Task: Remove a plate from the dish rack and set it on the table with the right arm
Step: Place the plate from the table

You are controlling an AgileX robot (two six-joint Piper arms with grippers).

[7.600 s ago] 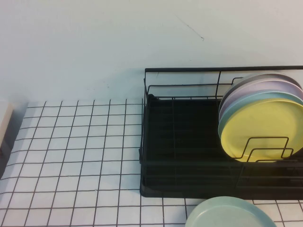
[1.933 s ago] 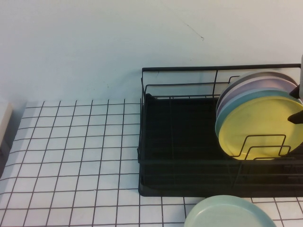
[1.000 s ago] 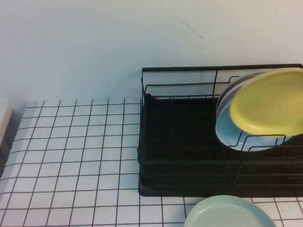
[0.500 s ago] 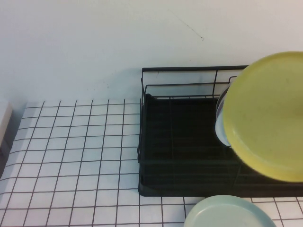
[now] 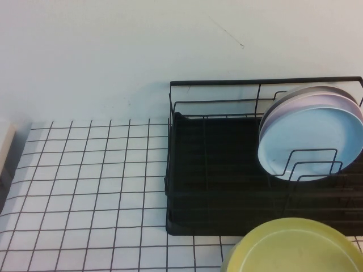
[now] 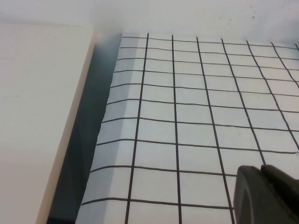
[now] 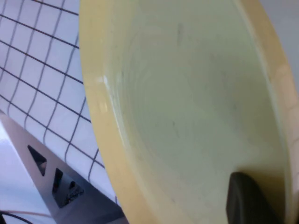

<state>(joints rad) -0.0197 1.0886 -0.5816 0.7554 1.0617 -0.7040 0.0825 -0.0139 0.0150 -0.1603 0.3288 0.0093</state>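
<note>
My right gripper (image 7: 250,198) pinches the yellow plate (image 5: 295,246) at its rim; only one dark fingertip shows in the right wrist view. I judge the plate is near-flat, face up, low over the table (image 5: 85,187), so it can be set down without tipping. It is round, so no long axis. Beyond it the dish rack (image 5: 215,170) holds a light blue plate (image 5: 309,141) upright in its loops. My left gripper (image 6: 266,196) hangs parked over bare grid, well apart from everything, fingers pressed together.
</note>
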